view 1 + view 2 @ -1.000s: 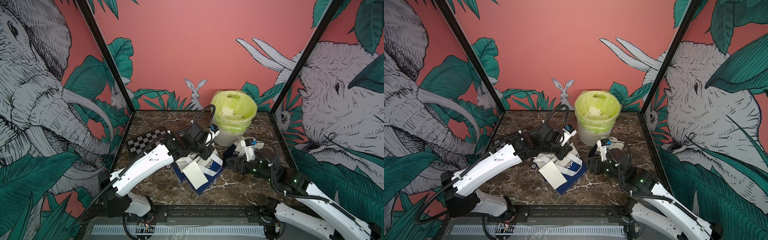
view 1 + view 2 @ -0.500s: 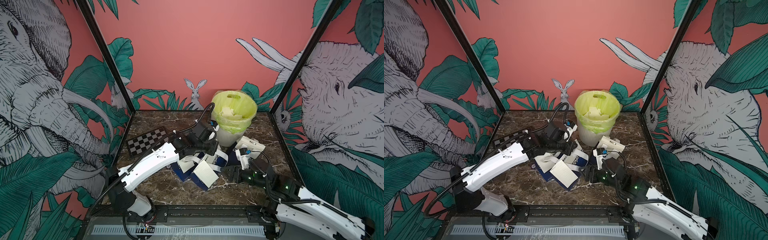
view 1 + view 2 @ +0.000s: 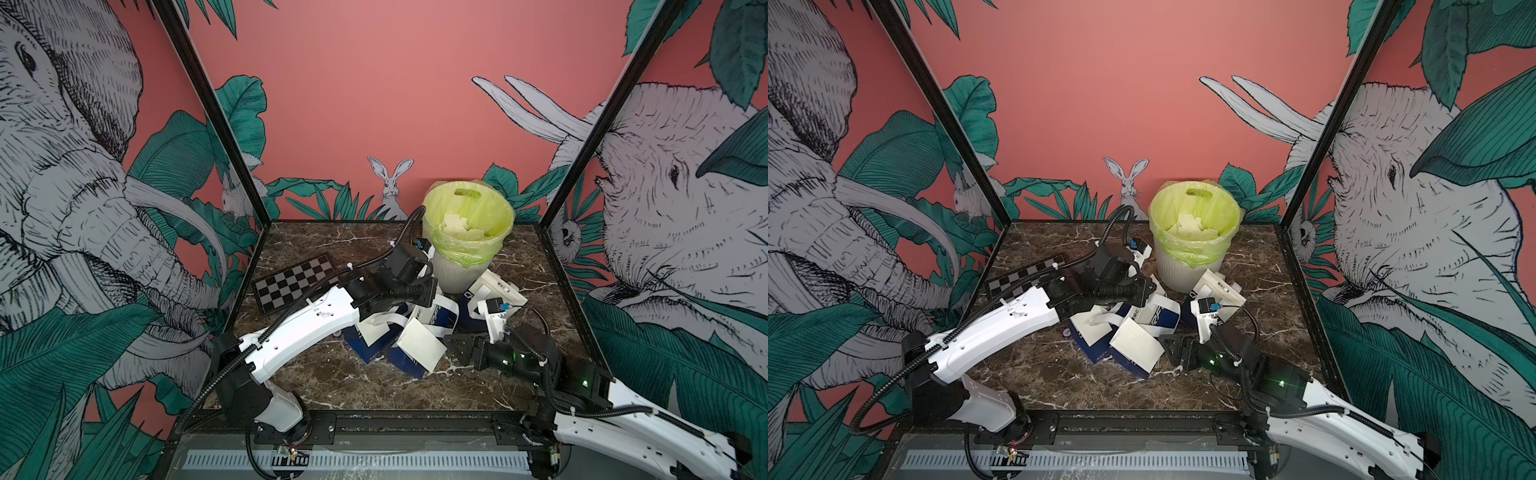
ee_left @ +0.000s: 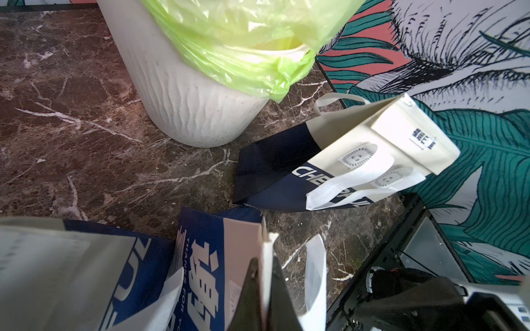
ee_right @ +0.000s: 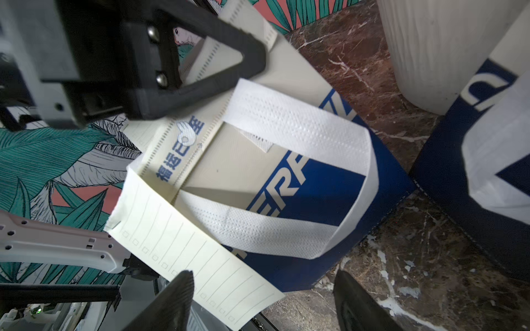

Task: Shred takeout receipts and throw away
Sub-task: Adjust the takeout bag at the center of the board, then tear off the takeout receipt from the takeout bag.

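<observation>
My left gripper (image 3: 429, 291) (image 4: 263, 262) is shut on the top edge of a white-and-navy tote bag (image 3: 436, 318) (image 5: 301, 172), holding it tilted up off the table. A white lined takeout receipt (image 3: 419, 343) (image 3: 1136, 343) (image 5: 186, 258) hangs from that bag's top. Just right of the slip, my right gripper (image 3: 454, 347) (image 3: 1170, 347) (image 5: 263, 303) is open, and the receipt's free end lies between its fingertips (image 5: 179, 298) without being pinched. Another white slip (image 3: 373, 332) rests on a flat bag beside it. Torn white paper pieces (image 3: 457, 226) lie in the lined bin.
The white ribbed bin (image 3: 457, 280) (image 4: 183, 94) with its yellow-green liner stands at the back. A third tote bag (image 3: 496, 291) (image 4: 344, 160) lies right of it. A checkerboard card (image 3: 297, 286) sits at back left. Black frame posts edge the marble table (image 3: 374, 386).
The left arm has shifted the held bag and its hanging receipt to the right. The right gripper has drawn back toward the front and its jaws have opened wider.
</observation>
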